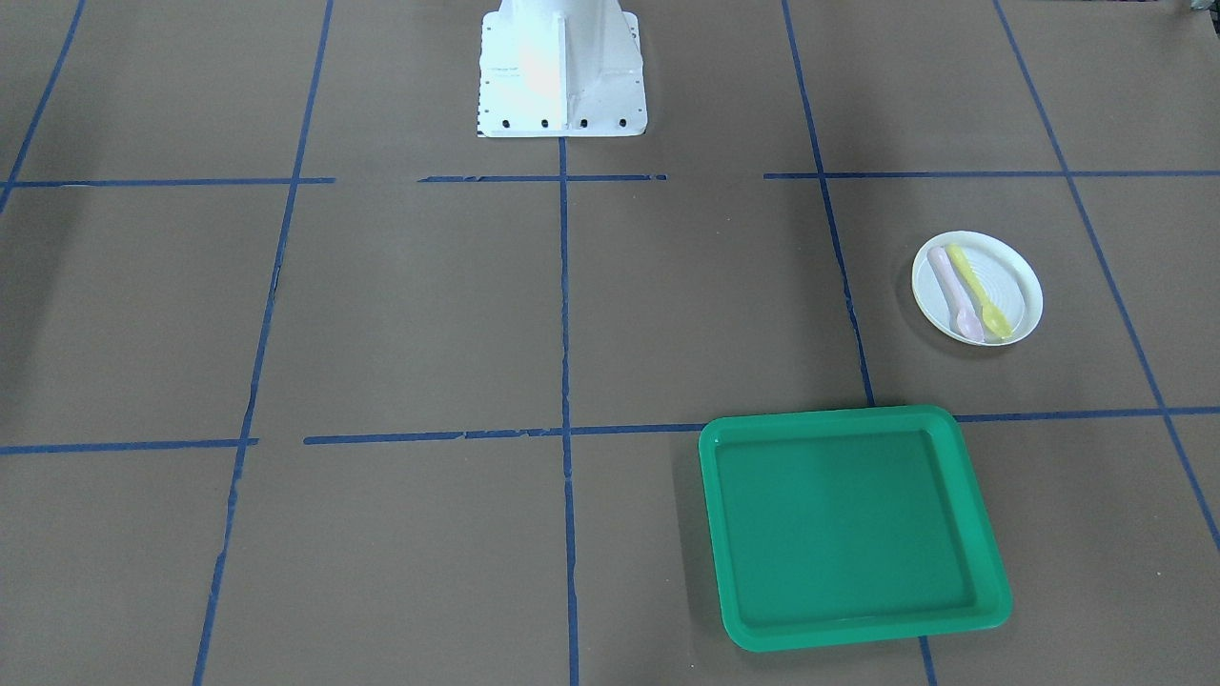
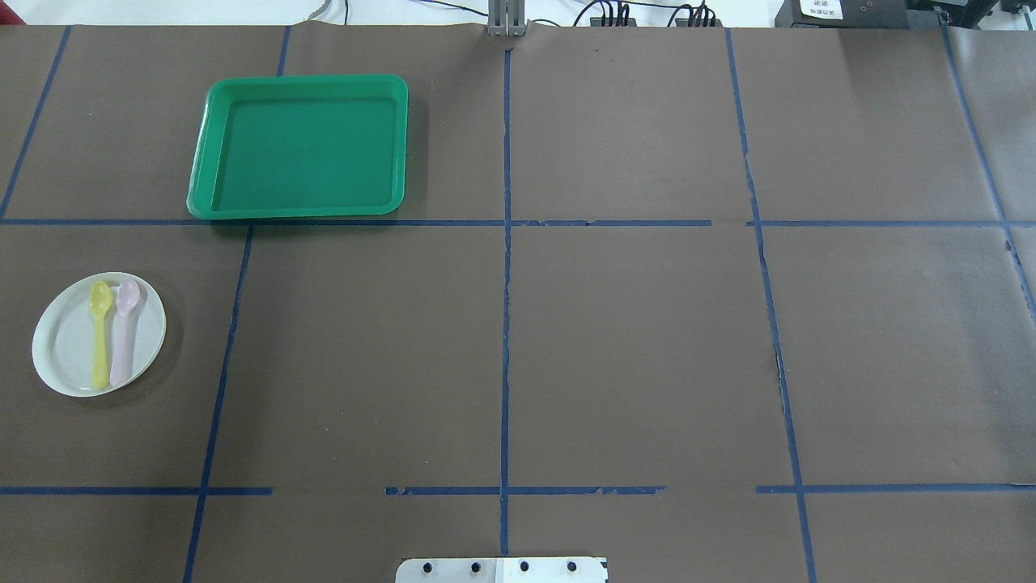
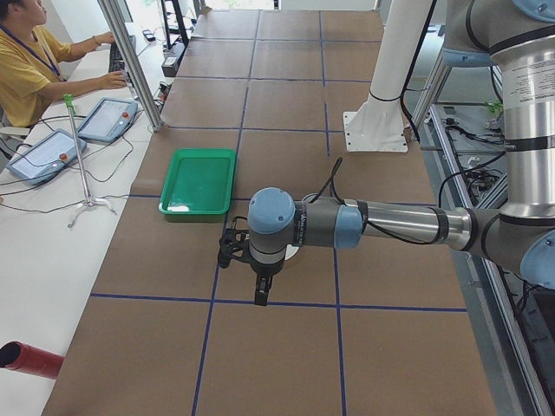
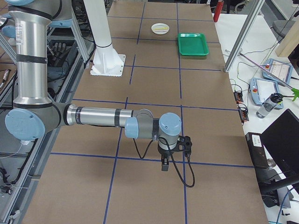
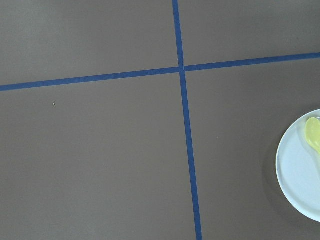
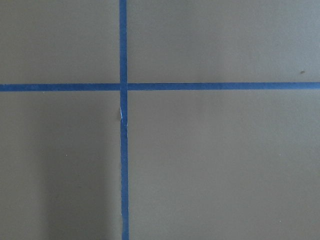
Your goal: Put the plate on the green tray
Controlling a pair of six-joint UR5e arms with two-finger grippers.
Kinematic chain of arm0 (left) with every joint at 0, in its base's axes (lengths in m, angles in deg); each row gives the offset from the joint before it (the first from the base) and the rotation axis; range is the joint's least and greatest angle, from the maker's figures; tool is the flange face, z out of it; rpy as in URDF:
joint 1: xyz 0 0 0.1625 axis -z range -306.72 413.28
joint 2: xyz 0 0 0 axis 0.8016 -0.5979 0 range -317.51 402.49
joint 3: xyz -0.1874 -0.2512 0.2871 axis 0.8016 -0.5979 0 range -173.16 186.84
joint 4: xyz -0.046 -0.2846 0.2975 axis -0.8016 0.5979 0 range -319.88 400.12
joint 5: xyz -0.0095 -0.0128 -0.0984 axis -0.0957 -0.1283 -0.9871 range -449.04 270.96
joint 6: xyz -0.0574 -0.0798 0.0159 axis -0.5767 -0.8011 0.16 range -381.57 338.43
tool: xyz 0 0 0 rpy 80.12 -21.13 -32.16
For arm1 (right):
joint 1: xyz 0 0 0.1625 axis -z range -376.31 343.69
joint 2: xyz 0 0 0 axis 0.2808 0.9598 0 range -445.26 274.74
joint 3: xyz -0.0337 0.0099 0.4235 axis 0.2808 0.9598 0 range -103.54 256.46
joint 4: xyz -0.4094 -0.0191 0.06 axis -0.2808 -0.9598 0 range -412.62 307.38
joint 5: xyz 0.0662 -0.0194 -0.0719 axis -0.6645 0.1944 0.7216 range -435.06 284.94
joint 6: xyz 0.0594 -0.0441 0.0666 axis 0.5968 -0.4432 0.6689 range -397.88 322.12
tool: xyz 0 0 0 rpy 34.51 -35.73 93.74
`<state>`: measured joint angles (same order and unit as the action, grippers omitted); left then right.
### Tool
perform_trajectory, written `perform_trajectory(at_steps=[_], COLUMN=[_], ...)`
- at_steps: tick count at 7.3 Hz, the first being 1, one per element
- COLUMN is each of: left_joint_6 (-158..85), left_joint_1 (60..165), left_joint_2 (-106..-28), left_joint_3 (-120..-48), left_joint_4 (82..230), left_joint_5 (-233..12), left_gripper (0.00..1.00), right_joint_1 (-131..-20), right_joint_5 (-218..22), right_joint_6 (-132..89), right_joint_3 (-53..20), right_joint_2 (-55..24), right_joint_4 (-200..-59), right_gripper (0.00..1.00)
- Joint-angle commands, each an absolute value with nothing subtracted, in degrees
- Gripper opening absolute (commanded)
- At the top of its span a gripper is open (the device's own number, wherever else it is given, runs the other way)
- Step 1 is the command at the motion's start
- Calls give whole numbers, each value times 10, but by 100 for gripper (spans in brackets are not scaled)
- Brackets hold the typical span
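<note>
A white round plate (image 2: 65, 356) lies on the brown table at the robot's left, with a yellow spoon (image 2: 99, 340) and a pink spoon (image 2: 123, 332) on it. It also shows in the front view (image 1: 1015, 286) and at the right edge of the left wrist view (image 5: 300, 185). The green tray (image 2: 299, 146) sits empty farther out and apart from the plate; it also shows in the front view (image 1: 848, 524). My left gripper (image 3: 261, 299) hangs above the table near the plate. My right gripper (image 4: 164, 167) hangs far off. I cannot tell whether either is open or shut.
The white robot base (image 1: 560, 71) stands at the table's robot side. Blue tape lines cross the brown table. An operator (image 3: 35, 61) sits beside the table with pendants (image 3: 106, 117). A red cylinder (image 3: 30, 360) lies at the near corner.
</note>
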<state>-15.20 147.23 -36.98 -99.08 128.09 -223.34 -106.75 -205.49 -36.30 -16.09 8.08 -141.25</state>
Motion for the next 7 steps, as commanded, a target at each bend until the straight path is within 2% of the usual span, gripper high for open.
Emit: perform_trajectory(at_steps=[1,5,7], left_joint_6=[-154,-185,-293], left_joint_1=[1472,1466,1395], left_joint_2=[-370,-379,-380], left_joint_3=[-981,-975,-965], left_joint_4=[1282,1312,1366], left_joint_5=[-2233,-2235,-2234], left_gripper=[100,100,100], right_joint_1=[-1067,-1067,-1067], right_joint_5=[-2054,-2054,-2054], right_joint_6=[-363,-363,-363], right_joint_3=[-161,-161,-161], right_joint_2=[81,81,81], right_joint_4=[-1412,-1412,-1412], right_gripper=[100,100,100])
